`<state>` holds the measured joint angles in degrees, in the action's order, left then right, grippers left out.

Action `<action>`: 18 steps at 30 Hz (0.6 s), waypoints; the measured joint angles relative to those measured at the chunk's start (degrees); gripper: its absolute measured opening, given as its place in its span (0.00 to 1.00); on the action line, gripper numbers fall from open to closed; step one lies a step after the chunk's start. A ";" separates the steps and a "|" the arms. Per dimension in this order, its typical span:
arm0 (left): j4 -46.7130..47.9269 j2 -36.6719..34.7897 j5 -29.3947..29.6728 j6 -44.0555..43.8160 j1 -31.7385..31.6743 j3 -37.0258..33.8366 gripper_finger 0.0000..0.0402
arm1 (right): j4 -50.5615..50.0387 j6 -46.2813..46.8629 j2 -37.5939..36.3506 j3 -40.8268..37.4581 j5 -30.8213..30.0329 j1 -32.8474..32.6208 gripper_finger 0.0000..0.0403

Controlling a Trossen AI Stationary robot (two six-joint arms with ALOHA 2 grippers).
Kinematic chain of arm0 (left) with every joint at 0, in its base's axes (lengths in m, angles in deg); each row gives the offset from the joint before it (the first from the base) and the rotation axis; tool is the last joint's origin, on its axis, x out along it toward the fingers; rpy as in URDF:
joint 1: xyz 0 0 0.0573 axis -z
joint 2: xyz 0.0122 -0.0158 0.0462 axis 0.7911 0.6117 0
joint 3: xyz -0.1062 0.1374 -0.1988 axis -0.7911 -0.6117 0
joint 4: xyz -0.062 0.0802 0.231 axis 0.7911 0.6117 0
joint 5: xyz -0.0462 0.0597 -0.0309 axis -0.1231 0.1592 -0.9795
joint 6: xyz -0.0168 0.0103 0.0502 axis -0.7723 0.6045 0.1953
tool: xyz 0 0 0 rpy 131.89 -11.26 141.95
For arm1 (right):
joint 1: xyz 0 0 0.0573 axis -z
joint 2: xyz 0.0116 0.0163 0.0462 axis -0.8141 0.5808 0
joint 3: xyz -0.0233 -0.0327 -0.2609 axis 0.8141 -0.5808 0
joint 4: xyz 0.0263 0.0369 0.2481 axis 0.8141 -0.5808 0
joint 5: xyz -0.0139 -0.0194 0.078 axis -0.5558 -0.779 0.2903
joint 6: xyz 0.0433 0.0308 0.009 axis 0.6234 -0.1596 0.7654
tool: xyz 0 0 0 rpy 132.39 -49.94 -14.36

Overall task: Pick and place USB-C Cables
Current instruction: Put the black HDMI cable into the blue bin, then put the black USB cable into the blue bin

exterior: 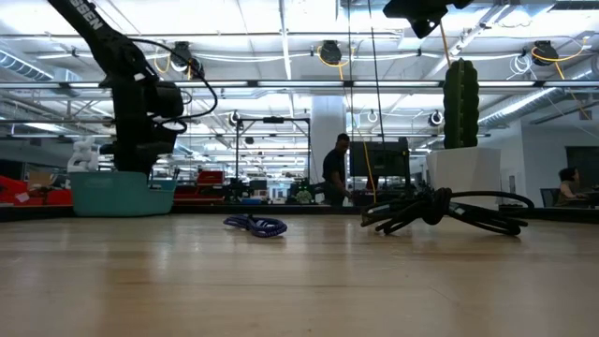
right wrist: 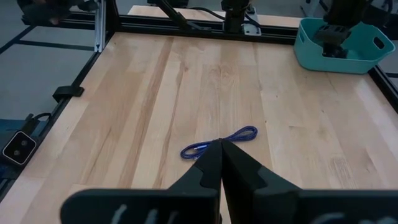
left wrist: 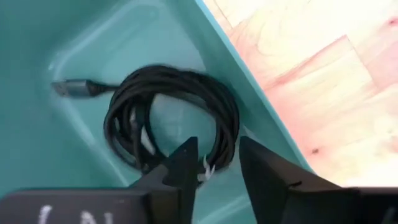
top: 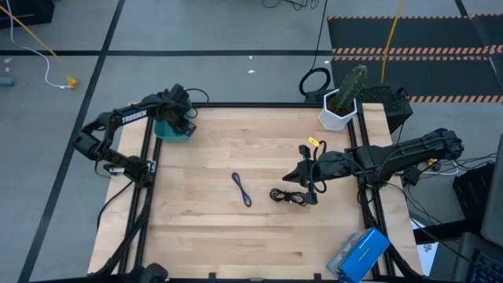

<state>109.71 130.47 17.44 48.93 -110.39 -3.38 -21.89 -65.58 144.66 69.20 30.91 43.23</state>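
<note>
At the counter's [top: 236, 236] far left corner the left gripper [left wrist: 214, 165] hangs over the teal tray [top: 174, 132], its jaws parted above a coiled black cable [left wrist: 171, 118] that lies on the tray floor against one wall, one silver plug sticking out of the coil. Near the middle of the bare wood lies the blue-purple cable [top: 241, 189], loosely folded, with nothing around it. Just to its right a second black cable [top: 289, 196] sits in a loose bundle, partly under the right gripper [right wrist: 222, 163], which hovers above the counter with its jaws pressed together and holding nothing. Behind that arm, at the far right edge, a cactus in a white pot [top: 340, 110] stands clear of both cables. A blue box [top: 360, 253] rests at the near right corner.
</note>
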 joint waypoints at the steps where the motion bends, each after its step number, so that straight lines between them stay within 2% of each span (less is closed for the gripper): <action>1: 1.48 0.00 -0.01 0.02 0.04 0.86 0.34 | 0.22 0.00 0.00 0.00 -0.02 0.00 0.00; 5: 8.06 0.00 0.00 -0.82 0.76 5.41 0.40 | 0.59 0.07 0.00 0.00 -0.02 0.00 0.00; 8: 14.59 0.02 0.06 -2.81 2.08 10.05 0.40 | 0.70 0.12 0.00 0.00 -0.02 0.01 0.00; 13: 24.18 -1.95 0.00 -3.43 7.91 17.88 0.34 | 0.70 0.26 0.00 0.00 0.00 0.00 0.00; 18: 31.91 -8.01 -0.05 -4.80 16.12 24.43 0.25 | 0.70 1.51 0.00 0.00 -0.04 0.02 0.00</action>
<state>141.63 122.46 17.39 44.13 -94.28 21.05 -21.19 -64.08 144.66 69.20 30.87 43.25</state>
